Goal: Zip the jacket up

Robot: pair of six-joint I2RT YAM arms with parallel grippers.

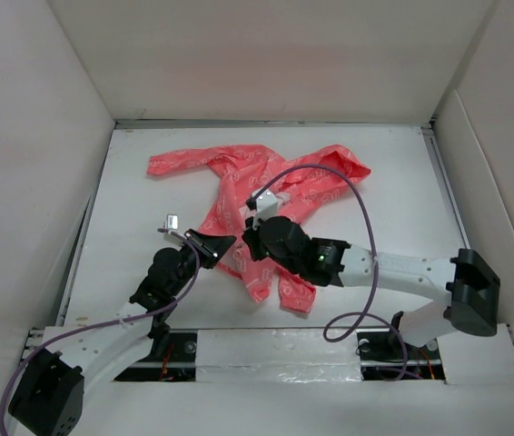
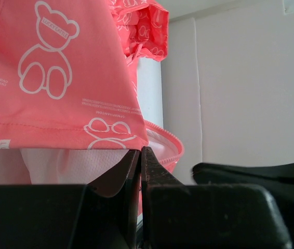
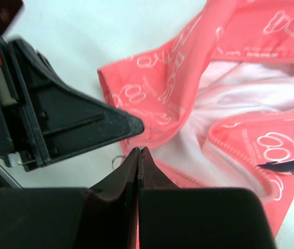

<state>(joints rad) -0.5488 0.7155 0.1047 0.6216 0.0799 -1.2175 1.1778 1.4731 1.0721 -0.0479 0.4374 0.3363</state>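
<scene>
The jacket (image 1: 239,177) lies crumpled on the white table (image 1: 130,227), sleeves thrown toward the far wall, front open so the pale lining (image 3: 230,93) shows. Both arms meet at its near-left edge, almost nose to nose. The left gripper (image 1: 228,242) is closed, its fingers (image 2: 129,171) pressed together on the hem, with the coral cloth and its white bear print draped just above them. The right gripper (image 1: 249,238) is closed too, fingertips right at the zipper edge (image 3: 235,150) beside a small metal ring (image 3: 117,162). Whether it actually has cloth between them I can't quite tell from here. A dark tag (image 3: 282,166) sits on the far flap.
</scene>
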